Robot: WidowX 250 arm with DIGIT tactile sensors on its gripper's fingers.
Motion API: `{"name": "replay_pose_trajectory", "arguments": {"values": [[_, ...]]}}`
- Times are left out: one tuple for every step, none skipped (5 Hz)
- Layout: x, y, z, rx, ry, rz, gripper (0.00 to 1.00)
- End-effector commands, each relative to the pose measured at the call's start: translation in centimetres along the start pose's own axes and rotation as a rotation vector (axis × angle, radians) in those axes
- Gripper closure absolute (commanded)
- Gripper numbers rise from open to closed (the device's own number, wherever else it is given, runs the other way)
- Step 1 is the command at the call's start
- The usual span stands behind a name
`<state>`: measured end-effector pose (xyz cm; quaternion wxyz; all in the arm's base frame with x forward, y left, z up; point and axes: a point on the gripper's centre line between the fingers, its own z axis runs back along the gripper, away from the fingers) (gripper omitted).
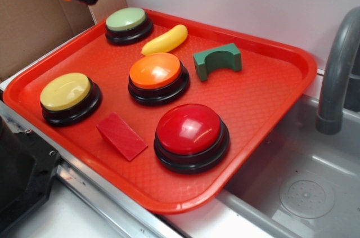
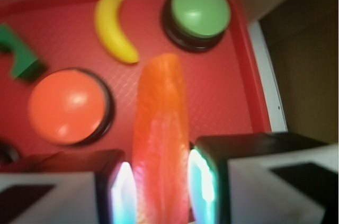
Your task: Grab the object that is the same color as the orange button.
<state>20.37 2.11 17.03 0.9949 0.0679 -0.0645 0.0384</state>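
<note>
Orange object (image 2: 159, 139) clamped between tool (image 2: 158, 189) fingers, lifted above red tray (image 2: 222, 107), orange button (image 2: 66, 106) below

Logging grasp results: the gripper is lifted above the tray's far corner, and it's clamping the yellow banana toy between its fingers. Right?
Not quite. The gripper is shut on the orange carrot-like piece, as the wrist view shows. The yellow banana toy lies on the tray between the green button and the orange button. The rest stands.
</note>
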Motion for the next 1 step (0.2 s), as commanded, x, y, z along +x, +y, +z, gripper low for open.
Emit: {"name": "replay_pose_trajectory", "arguments": {"values": [[0.27, -0.08, 3.43, -0.07, -0.073, -0.148, 1.0]]}}
